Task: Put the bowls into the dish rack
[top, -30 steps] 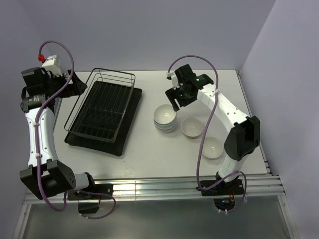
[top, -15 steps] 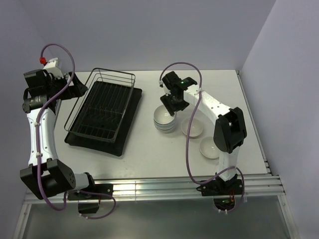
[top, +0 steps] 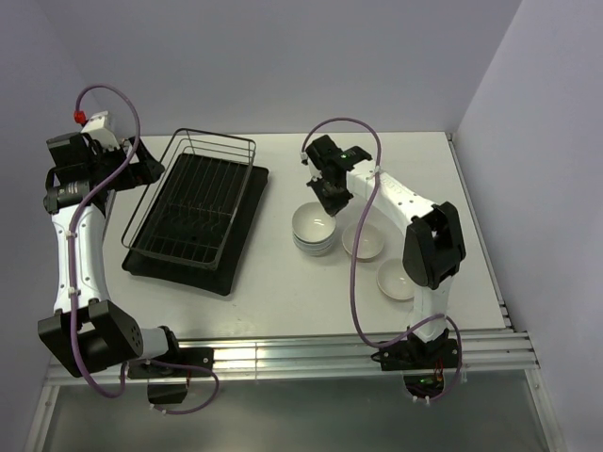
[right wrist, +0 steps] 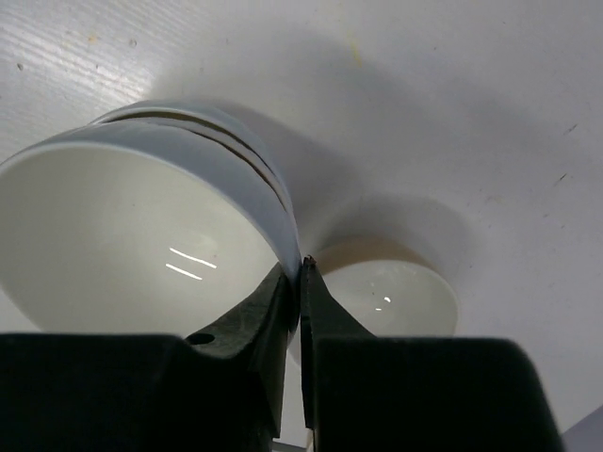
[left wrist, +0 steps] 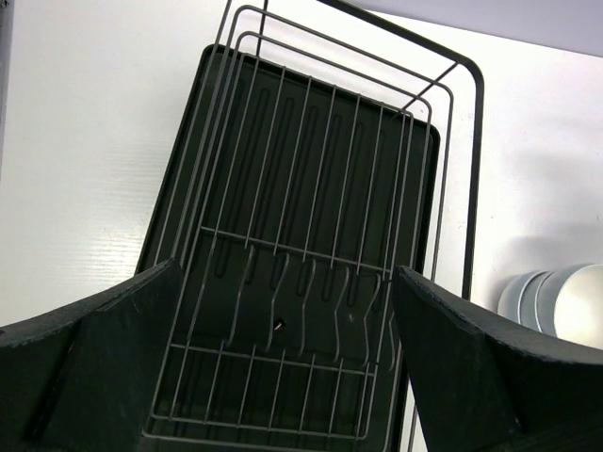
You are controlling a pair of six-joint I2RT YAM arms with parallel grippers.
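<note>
Bowls [top: 362, 241] are all sitting on the white table [top: 273, 306], with none in the dish rack [top: 188, 202] yet. A stack [top: 315, 231] is standing right of the rack. Two single bowls are lying beside it, one just right of the stack and the other [top: 397, 280] nearer the arm bases. The dish rack is resting on its black tray [top: 226, 279] on the left half of the table, well apart from the stack.

The right gripper [right wrist: 301, 266] is reaching down onto the far edge of the stack. Its fingers [right wrist: 268, 315] are standing almost together, with only a thin slit showing between them. They seem to be pinching the rim of the top bowl [right wrist: 141, 235], but the rim is hidden where it meets the tips, so the hold is likely rather than certain. That top bowl is sitting tilted, and the rims of the lower bowls [right wrist: 203, 121] are showing behind it. A single bowl [right wrist: 386, 292] is lying just beyond the fingertips.

The left gripper [left wrist: 287, 273] is hanging above the rack. Its fingers [left wrist: 104, 358] are spreading wide and touching nothing.
</note>
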